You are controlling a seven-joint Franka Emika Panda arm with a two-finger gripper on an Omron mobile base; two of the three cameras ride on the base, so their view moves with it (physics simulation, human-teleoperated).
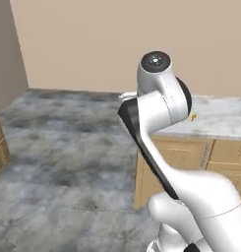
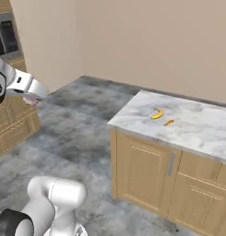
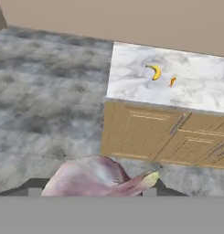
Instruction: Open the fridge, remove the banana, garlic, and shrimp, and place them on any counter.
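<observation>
Garlic [image 3: 93,179] in claw [image 3: 91,192], banana [image 3: 154,71], shrimp [image 3: 172,82] on counter [image 3: 131,77]

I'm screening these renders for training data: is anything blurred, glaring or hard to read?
Hand view: the garlic looms large and soft-edged at the bottom, while the banana and shrimp on the counter stay readable. Right base view: flat, even light, no glare. Left base view: the arm hides most of the counter; only the shrimp peeks out.

Yellow banana [image 2: 157,114], orange shrimp [image 2: 169,122], grey-veined white counter [image 2: 202,129].
</observation>
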